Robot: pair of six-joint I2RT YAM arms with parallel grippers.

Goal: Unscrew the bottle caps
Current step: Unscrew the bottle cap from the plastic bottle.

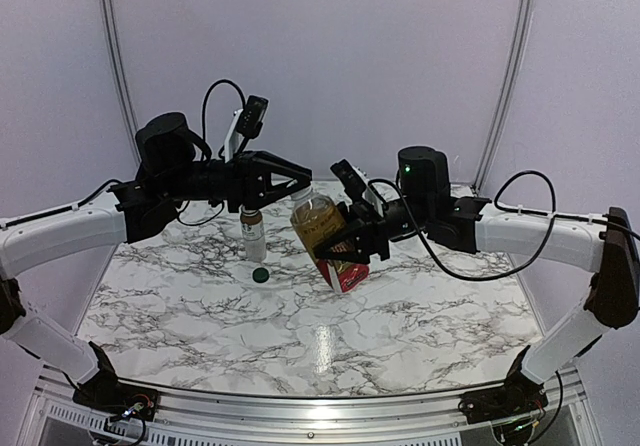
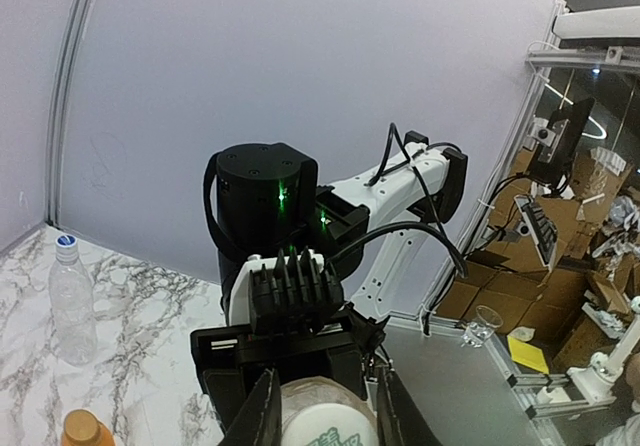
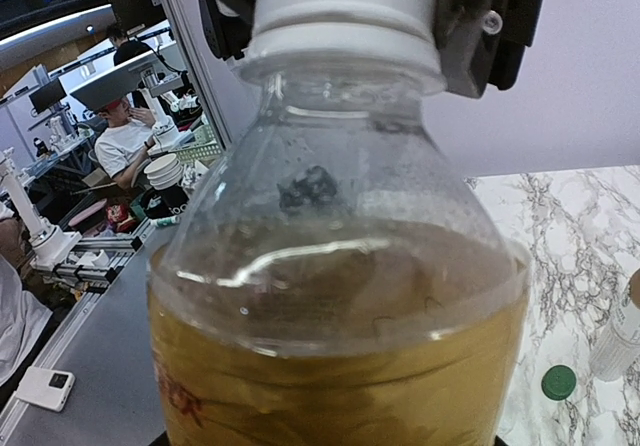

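Observation:
An amber tea bottle (image 1: 328, 231) with a red label hangs tilted above the marble table, and my right gripper (image 1: 345, 251) is shut on its lower body. It fills the right wrist view as the tea bottle (image 3: 335, 316). Its white cap (image 1: 301, 192) sits between the fingers of my left gripper (image 1: 300, 188), which is shut on it. The left wrist view shows the same white cap (image 2: 328, 418) between both pads. A dark green cap (image 1: 261, 275) lies loose on the table beside a short clear bottle (image 1: 254, 234) with a white label.
A tall clear bottle (image 2: 72, 301) with a white and blue cap stands at the left of the left wrist view. The orange cap (image 2: 82, 428) of a juice bottle shows below it. The green cap (image 3: 558, 382) lies on the marble at the right of the right wrist view.

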